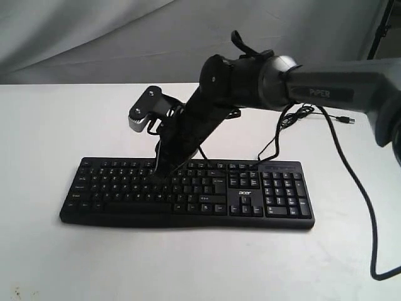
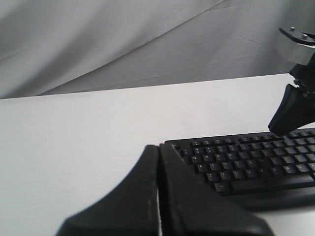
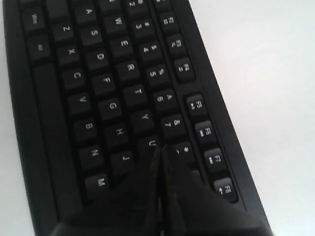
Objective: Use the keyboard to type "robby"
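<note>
So the keyboard [image 1: 125, 188] is lying flat on the white bench [image 1: 62, 138], long side running along the front edge, roughly midway between the left and right edges, with the number pad at the end nearer the right edge. Its cable [image 1: 340, 117] wanders off the back toward the far right corner and the loose end just lies there on the bench. The right arm reaches in from the right edge and angles down, and the right pincer [image 1: 160, 168] has its fingers pressed together into one point, tip down on the upper letter rows left of the keyboard's middle. In the right wrist view the right pincer [image 3: 160, 150] sits right by the U key, next to the 7 and 8, but honestly I can't tell which key it's touching. The left pincer [image 2: 158, 147] is together too, nothing in it, hanging over bare bench [image 2: 74, 147] off the keyboard's [image 2: 246, 162] left end, well apart from the right pincer [image 2: 278, 130].
</note>
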Available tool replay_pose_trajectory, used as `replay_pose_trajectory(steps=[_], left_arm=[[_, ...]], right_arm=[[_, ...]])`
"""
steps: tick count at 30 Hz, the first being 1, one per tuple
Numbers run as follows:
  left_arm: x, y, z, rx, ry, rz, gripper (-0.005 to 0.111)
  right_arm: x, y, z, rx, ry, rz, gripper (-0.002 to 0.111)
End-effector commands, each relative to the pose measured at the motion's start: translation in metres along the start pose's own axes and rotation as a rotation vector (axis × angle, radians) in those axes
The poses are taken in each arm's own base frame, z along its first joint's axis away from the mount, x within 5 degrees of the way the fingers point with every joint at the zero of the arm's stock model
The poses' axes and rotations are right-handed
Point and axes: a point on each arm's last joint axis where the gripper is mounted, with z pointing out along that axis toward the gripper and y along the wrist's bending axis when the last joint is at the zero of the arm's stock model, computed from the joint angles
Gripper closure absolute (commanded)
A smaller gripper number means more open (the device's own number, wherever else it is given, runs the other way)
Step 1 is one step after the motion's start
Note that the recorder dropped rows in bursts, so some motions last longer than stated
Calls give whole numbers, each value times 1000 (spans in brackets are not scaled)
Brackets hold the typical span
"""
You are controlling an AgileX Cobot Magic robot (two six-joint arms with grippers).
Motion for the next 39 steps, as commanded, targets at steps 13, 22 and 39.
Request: replay_pose_trajectory(steps=[13,22,39], left_arm=[[1,0,0,5,-5,3,107],[1,0,0,5,-5,3,107],[1,0,0,5,-5,3,107]], right_arm=[[18,-9,1,34,-2,42,108],[21,-13,0,32,4,52,108],[22,-10,1,11,15,49,108]])
